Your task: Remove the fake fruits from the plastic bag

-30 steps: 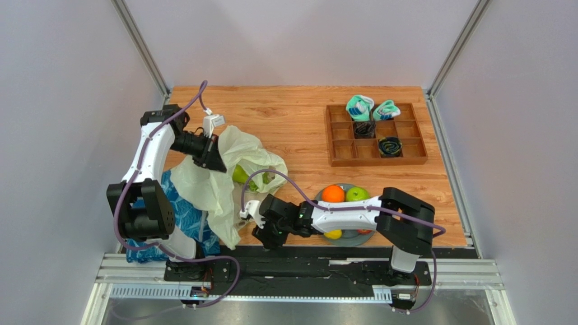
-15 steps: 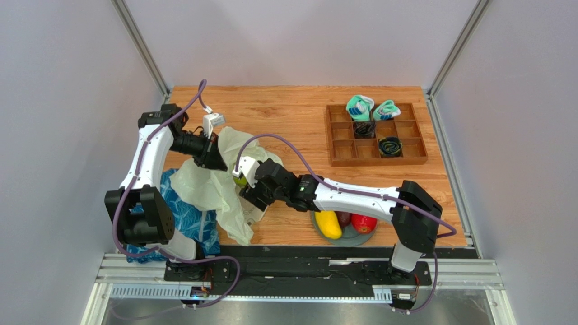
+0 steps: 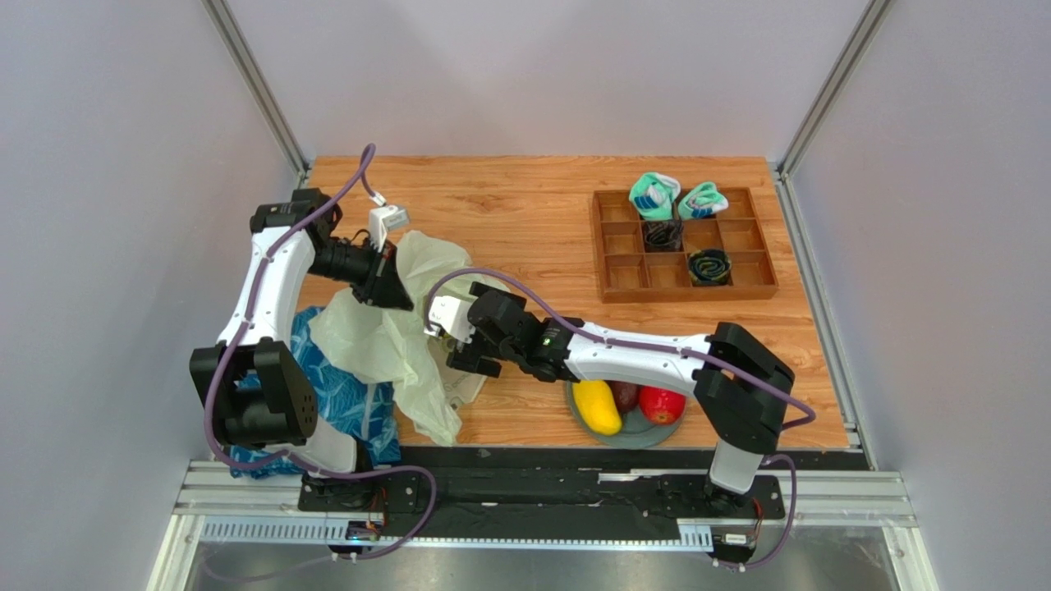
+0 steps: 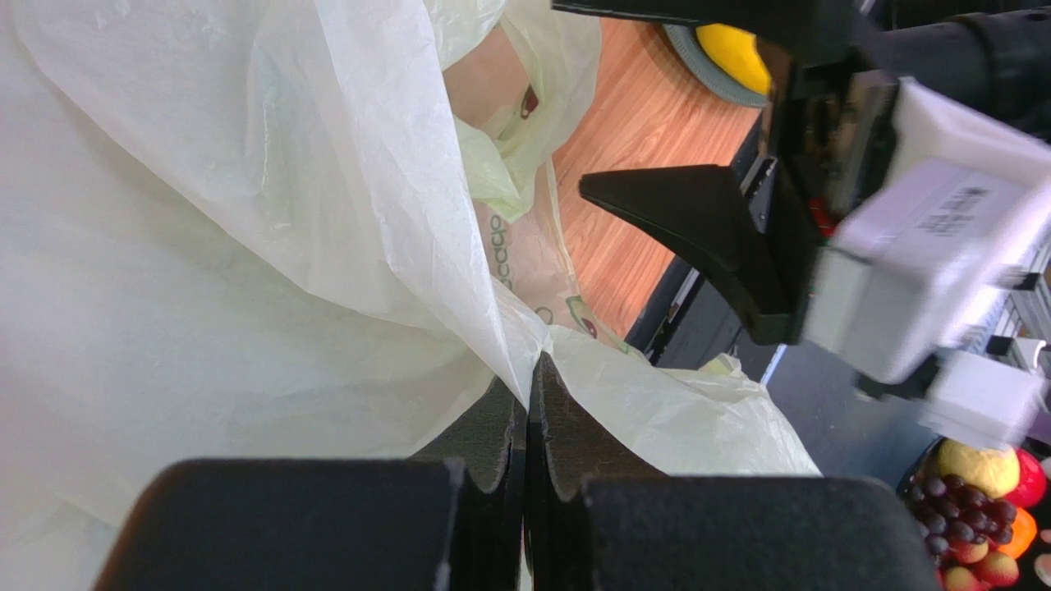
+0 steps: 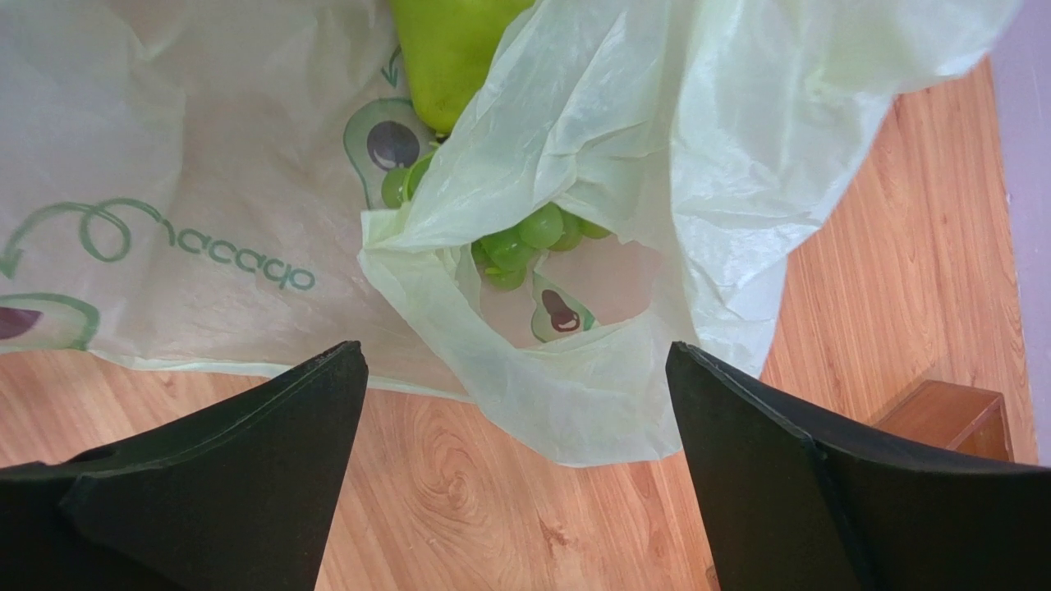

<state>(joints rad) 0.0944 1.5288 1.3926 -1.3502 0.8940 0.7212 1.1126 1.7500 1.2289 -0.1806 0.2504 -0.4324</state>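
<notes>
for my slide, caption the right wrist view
Open right pincer above the bag, grapes and pear showing inside

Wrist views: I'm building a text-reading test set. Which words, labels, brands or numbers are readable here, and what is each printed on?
Thin translucent pale green plastic bag, right wrist view: green cursive word beside avocado prints, seen reversed through the film; not reliably readable.
White plastic box, left wrist view: grey label with dark print, too blurred to read.
Nothing else legible.
</notes>
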